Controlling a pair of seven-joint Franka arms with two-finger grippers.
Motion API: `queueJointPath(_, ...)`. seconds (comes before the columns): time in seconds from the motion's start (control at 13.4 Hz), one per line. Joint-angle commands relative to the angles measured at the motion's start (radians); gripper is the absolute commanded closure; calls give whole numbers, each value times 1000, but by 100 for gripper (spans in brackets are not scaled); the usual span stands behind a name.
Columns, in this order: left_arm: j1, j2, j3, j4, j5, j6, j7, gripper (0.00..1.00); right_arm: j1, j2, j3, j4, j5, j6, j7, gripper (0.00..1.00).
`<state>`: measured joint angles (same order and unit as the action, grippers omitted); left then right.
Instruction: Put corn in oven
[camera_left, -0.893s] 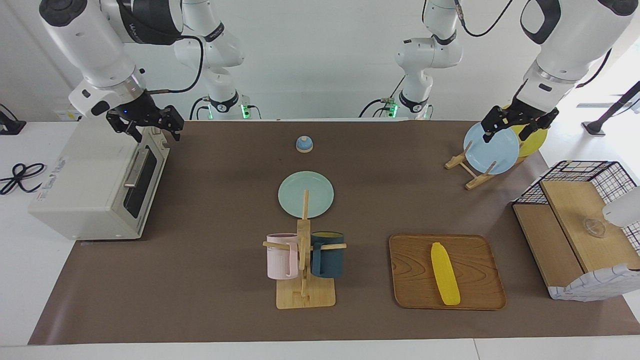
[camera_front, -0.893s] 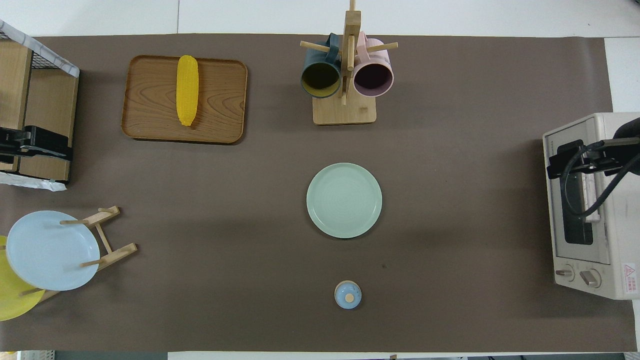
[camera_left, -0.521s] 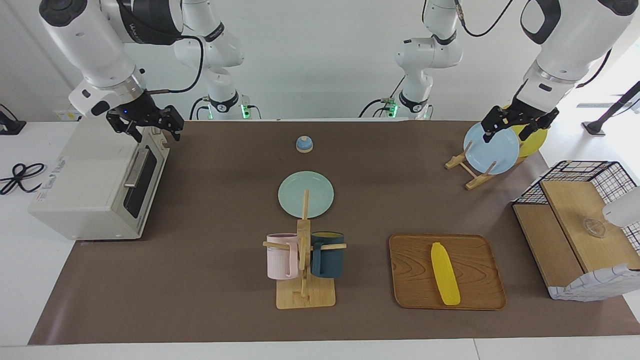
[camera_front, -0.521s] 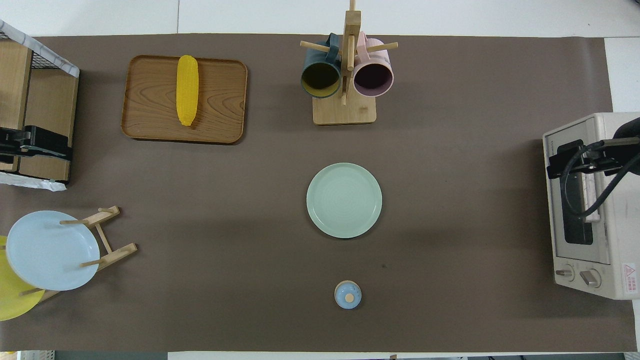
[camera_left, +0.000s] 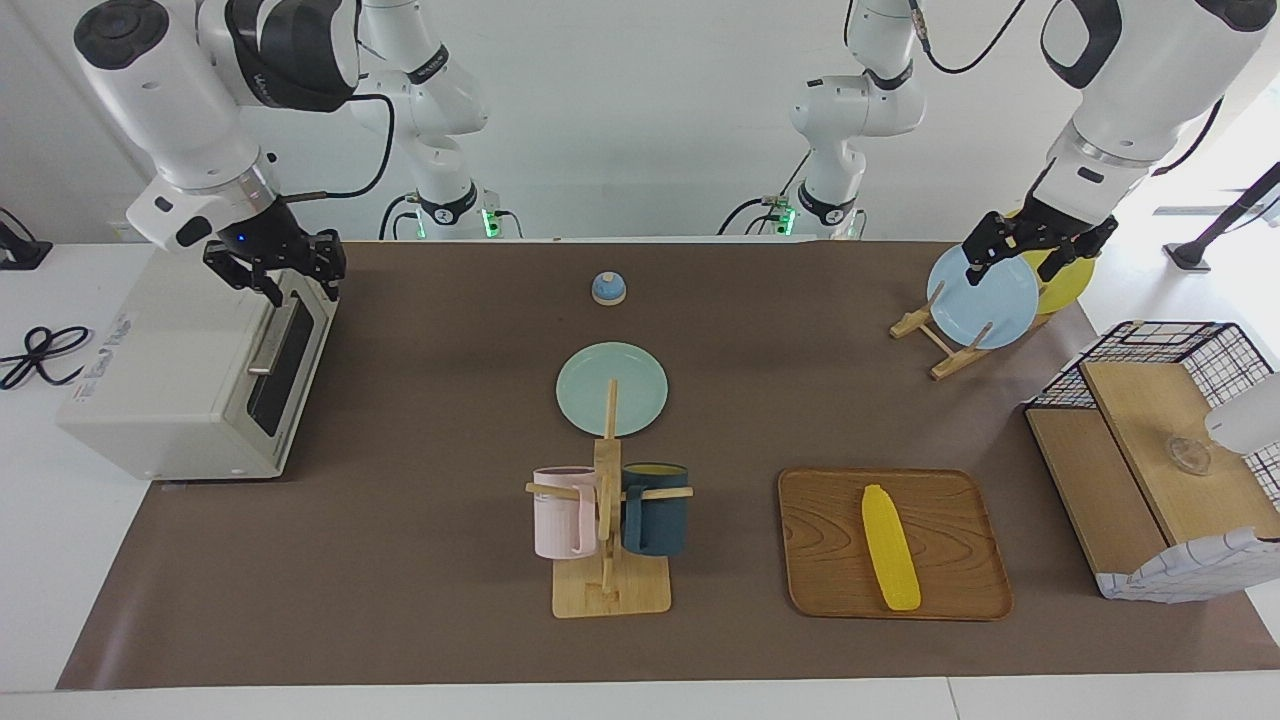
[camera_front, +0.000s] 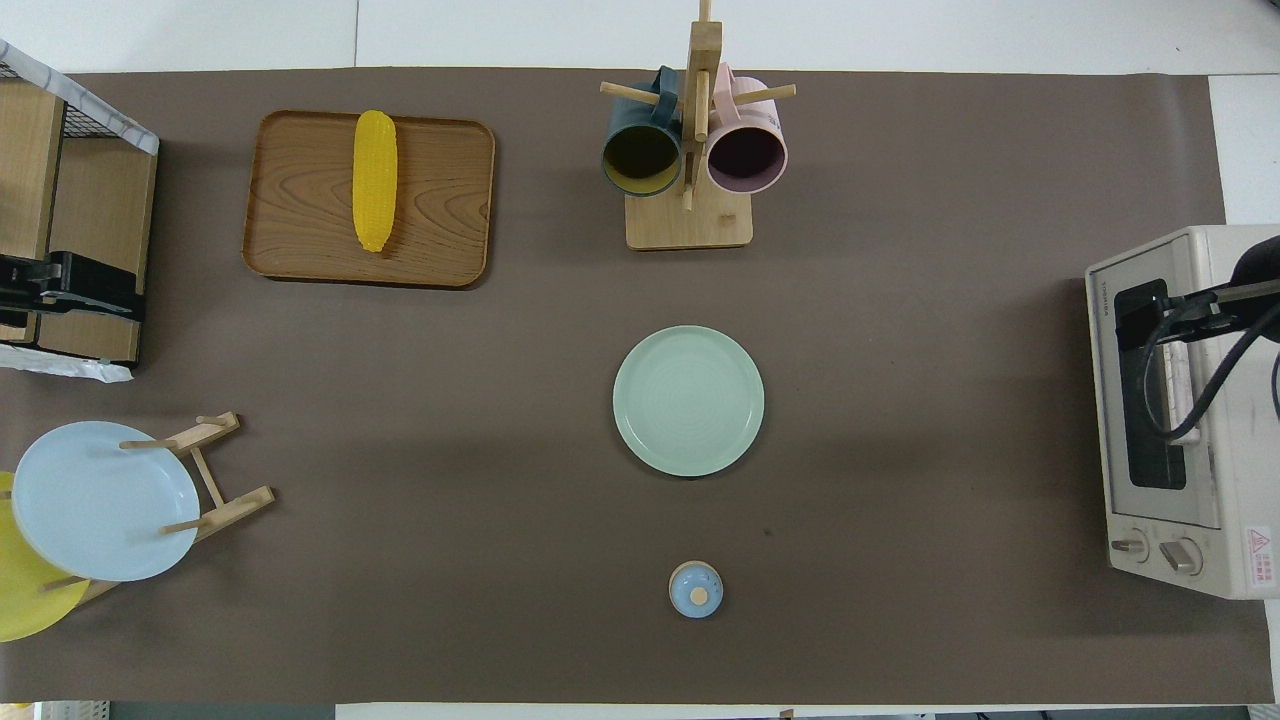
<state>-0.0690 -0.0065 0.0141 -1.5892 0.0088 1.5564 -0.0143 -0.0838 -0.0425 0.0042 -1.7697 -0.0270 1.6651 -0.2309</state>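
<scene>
At the right arm's end of the bench, your right gripper (camera_left: 285, 272) hangs over the shut oven (camera_left: 190, 365) door's top, fingers partly closed, grasping nothing I can see. Next, pull the handle. The corn (camera_left: 890, 547) lies on its tray (camera_left: 960, 590); the left gripper (camera_left: 1035, 245) waits, fingers released, over the plates (camera_left: 985, 300).

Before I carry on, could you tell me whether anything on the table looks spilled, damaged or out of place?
Nothing stands out. The corn lies flat on the wooden tray, the oven door is closed, the mugs hang on their stand, and two plates sit in their rack, the green one on the table.
</scene>
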Motion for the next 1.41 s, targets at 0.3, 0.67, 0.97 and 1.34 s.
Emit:
queueJointPath(0.3, -12, -14, 1, -68, -6, 120, 2, 0, -99, -57, 5, -233, -46, 221, -57, 100)
queueJointPath(0.67, -80, 231, 1, -2, -47, 279, 2, 0, -122, -33, 5, -250, -73, 260, -57, 100)
queueJointPath(0.97, -101, 550, -9, 246, -78, 335, 11, 0, -128, -25, 5, -283, -82, 291, -57, 100)
queueJointPath(1.34, -100, 735, -20, 406, -95, 414, 13, 0, -117, -25, 8, -295, -80, 280, 1, 100)
